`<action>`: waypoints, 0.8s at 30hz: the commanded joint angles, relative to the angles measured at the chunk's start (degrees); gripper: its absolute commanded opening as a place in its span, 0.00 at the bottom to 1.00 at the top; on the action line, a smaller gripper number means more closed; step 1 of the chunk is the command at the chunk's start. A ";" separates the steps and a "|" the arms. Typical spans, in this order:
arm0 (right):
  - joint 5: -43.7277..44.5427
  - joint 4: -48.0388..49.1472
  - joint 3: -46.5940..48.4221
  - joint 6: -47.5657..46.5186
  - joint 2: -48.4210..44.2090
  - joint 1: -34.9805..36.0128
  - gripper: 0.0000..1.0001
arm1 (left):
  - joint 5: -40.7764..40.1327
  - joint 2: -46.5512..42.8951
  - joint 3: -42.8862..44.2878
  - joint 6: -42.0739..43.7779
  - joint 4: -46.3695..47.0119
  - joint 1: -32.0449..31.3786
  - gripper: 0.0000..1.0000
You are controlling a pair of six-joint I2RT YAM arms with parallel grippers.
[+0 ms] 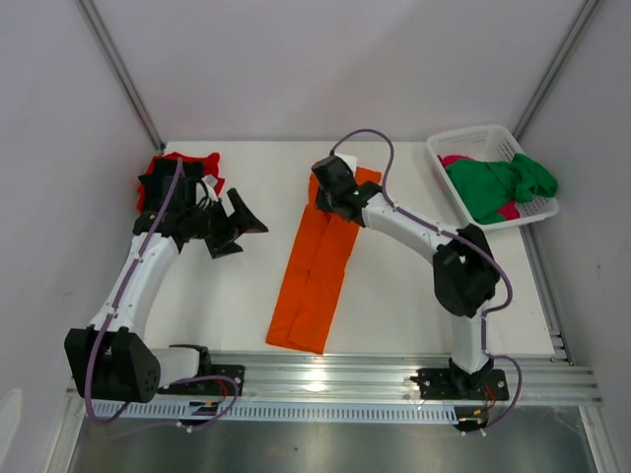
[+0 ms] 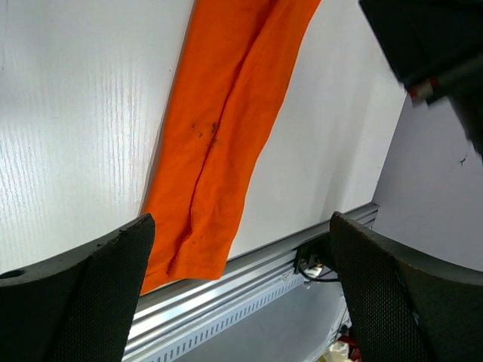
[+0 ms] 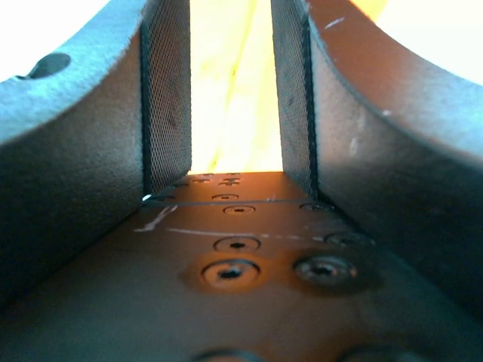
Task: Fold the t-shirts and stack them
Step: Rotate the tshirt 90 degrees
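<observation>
An orange t-shirt (image 1: 315,266) lies in the middle of the table, folded lengthwise into a long narrow strip (image 2: 226,128). My right gripper (image 1: 328,202) is raised over its far end. In the right wrist view its jaws (image 3: 230,75) stand apart with orange cloth (image 3: 230,113) showing in the gap just beyond them. My left gripper (image 1: 240,229) hangs wide open at the left, above bare table and apart from the strip, holding nothing (image 2: 240,226). A red t-shirt (image 1: 166,166) lies at the back left, partly hidden by the left arm.
A white lattice basket (image 1: 471,133) stands at the back right and holds a green t-shirt (image 1: 498,187) and a pink one (image 1: 455,160). A metal rail (image 1: 345,370) runs along the near table edge. Grey walls close in both sides.
</observation>
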 commanded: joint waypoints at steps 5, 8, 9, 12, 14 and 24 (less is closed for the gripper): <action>0.06 -1.30 16.79 -3.17 17.15 -7.66 0.39 | 1.03 -0.52 -0.30 1.78 0.42 0.37 0.99; -0.55 -4.02 26.02 -3.71 23.39 -8.98 0.39 | 1.20 -0.78 -0.48 1.87 0.24 0.37 0.99; -0.82 -4.29 27.60 -3.97 24.64 -9.25 0.39 | 1.29 -0.87 -0.39 1.87 0.07 0.37 1.00; -1.61 -4.03 30.69 -4.32 27.54 -9.95 0.39 | 0.68 -1.57 -0.22 2.05 -0.37 0.37 1.00; -2.22 -3.24 30.61 -4.33 28.43 -10.13 0.39 | 0.50 -1.92 -0.30 1.96 -0.55 0.37 1.00; -2.93 -10.08 29.64 2.26 32.12 -10.66 0.38 | 0.24 -1.58 2.60 1.70 -1.87 0.37 0.99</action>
